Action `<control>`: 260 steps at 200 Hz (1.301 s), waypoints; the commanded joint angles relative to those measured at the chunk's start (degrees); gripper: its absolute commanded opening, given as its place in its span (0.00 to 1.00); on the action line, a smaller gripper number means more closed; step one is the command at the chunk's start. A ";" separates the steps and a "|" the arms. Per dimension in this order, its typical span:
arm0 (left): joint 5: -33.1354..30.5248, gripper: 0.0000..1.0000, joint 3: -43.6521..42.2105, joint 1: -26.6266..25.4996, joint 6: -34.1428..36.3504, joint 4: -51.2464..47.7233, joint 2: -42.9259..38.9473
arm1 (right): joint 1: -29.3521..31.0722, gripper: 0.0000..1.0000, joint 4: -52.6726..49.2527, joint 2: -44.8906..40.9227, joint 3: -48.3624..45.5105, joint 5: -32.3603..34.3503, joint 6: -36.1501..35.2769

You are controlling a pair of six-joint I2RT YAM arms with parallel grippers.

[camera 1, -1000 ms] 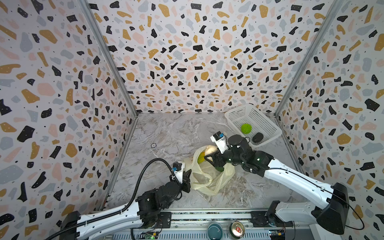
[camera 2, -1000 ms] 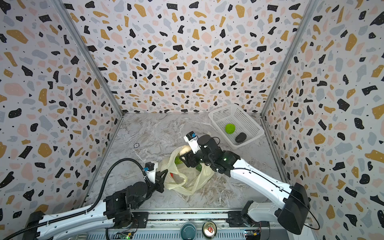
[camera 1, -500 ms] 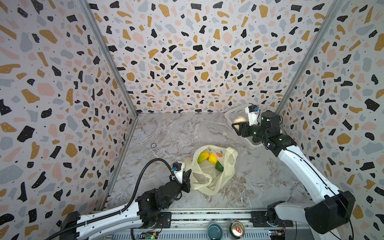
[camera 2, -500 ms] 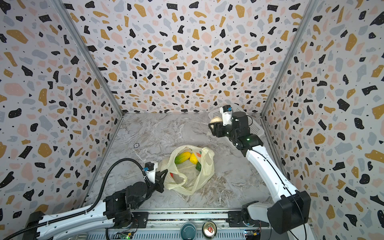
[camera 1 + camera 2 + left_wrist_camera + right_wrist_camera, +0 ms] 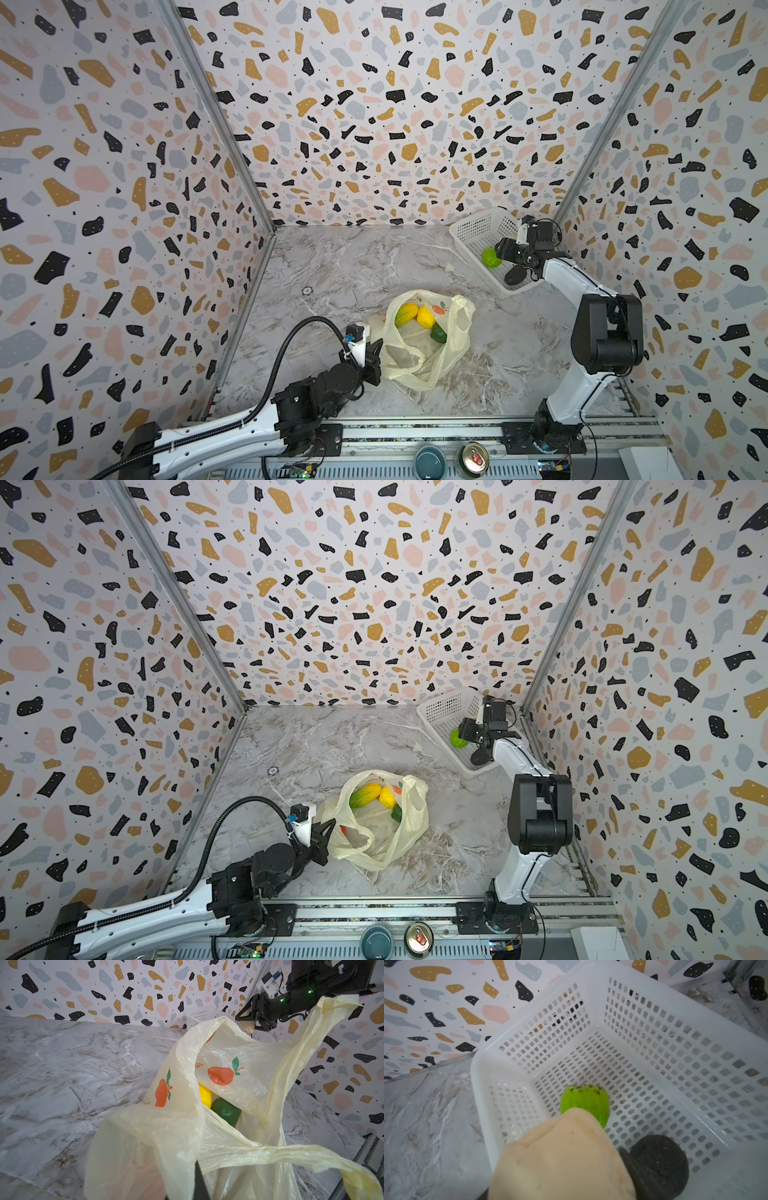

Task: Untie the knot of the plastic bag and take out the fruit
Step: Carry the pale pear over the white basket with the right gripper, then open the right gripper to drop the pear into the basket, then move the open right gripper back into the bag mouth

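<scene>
Right wrist: lime fruit (image 5: 584,1101) in white basket (image 5: 664,1032)

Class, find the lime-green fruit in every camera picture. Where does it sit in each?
Both top views: the lime-green fruit lies inside the white basket, at the far right.
Left wrist: not in view.
Right wrist: mid-picture, on the basket's floor.
Shared landmark: the white basket.

The left arm lies low from the counter's front edge, its left gripper (image 5: 375,358) just beside the plastic bag (image 5: 454,341). The right arm stands tall, forearm reaching toward the back right corner, and the right gripper (image 5: 503,252) clasps a cream-white fruit (image 5: 560,1157).
</scene>
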 commanded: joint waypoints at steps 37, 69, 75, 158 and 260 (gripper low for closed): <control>-0.95 0.00 0.21 -0.26 0.64 1.68 -0.22 | -1.80 0.89 -0.54 6.46 9.74 2.18 0.75; -0.75 0.00 0.07 -0.26 0.55 1.63 -0.36 | -1.91 0.93 -0.87 6.90 9.45 1.54 0.74; -0.80 0.00 0.05 -0.26 0.56 1.57 -0.26 | -1.92 0.93 -0.73 6.73 9.20 1.39 0.82; -0.77 0.00 0.49 -0.26 0.56 0.88 -0.21 | -0.90 0.93 -2.52 -0.25 5.34 -4.82 0.77; -1.12 0.00 0.49 -0.26 -0.02 0.71 -1.29 | 19.63 0.93 -14.11 -29.41 -6.30 -14.58 -0.06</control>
